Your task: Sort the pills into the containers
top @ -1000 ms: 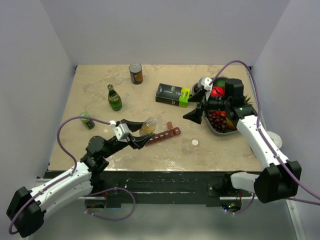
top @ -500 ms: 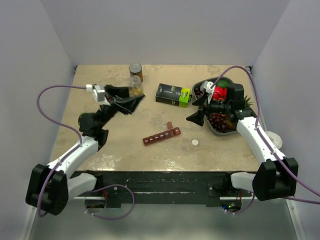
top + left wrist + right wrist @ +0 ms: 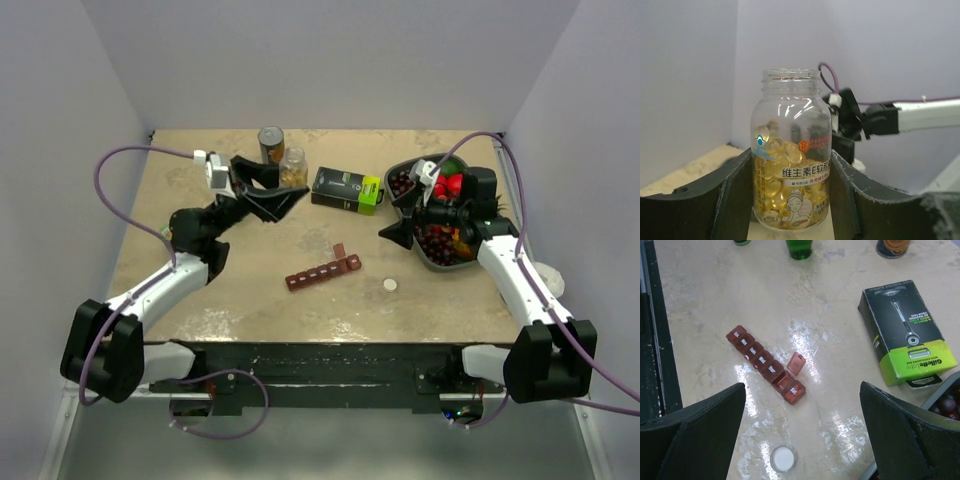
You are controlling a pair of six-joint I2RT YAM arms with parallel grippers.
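Pills [image 3: 771,186], yellow softgels, fill the lower part of a clear bottle [image 3: 791,165] that your left gripper [image 3: 283,188] has clamped between its two dark fingers [image 3: 732,197], one on each side of the label. The bottle stands upright in that grip and its mouth has no cap on it. Bottle and gripper are beyond the containers [image 3: 323,271] and to their left, well apart from them. Your right gripper [image 3: 397,212] has its jaws spread wide with nothing between them; it is beyond the containers and to their right, at the edge of the grey fruit tray [image 3: 436,264]. The containers, a dark red strip of small compartments, lie flat on the table [image 3: 180,195] at a slant, with the lid [image 3: 796,363] of one compartment near the right end flipped up. A small white cap [image 3: 390,285] lies on the table near the strip's right end. A black-and-green box [image 3: 346,189] lies beyond the containers, and a can [image 3: 271,142] stands farther back still.
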